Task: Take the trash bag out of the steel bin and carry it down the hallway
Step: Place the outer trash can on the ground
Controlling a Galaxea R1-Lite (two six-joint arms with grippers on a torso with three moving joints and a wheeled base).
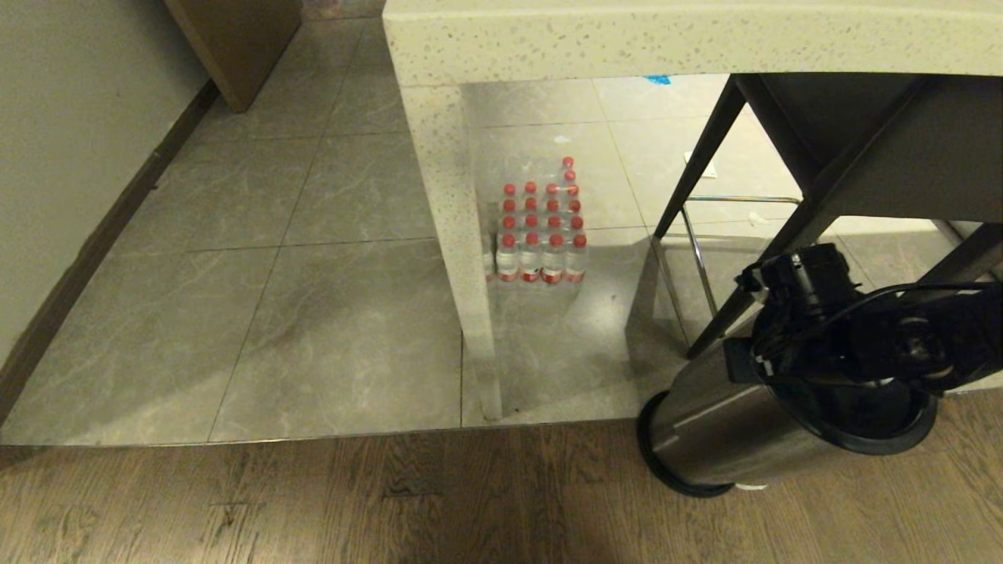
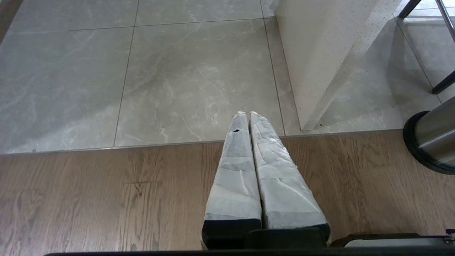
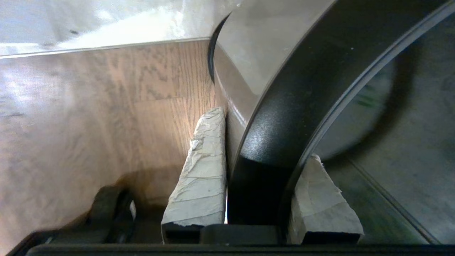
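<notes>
The steel bin [image 1: 721, 427] stands on the wood floor at the lower right, its black ring rim [image 3: 284, 106] under my right arm. My right gripper [image 3: 265, 135] straddles that rim, one finger [image 3: 206, 156] against the steel wall outside and the other finger [image 3: 320, 192] inside, both pressed against it. Inside the bin a pale translucent film with faint green print, the trash bag [image 3: 369, 106], lines the wall. My left gripper [image 2: 245, 113] hangs shut and empty over the floor, with the bin [image 2: 435, 135] off to its side.
A speckled stone counter leg [image 1: 462, 235] stands just left of the bin. Behind it sits a wrapped pack of red-capped water bottles [image 1: 541, 235]. A dark stool's legs [image 1: 705, 157] rise right behind the bin. Grey tile floor [image 1: 274, 274] stretches left to the wall.
</notes>
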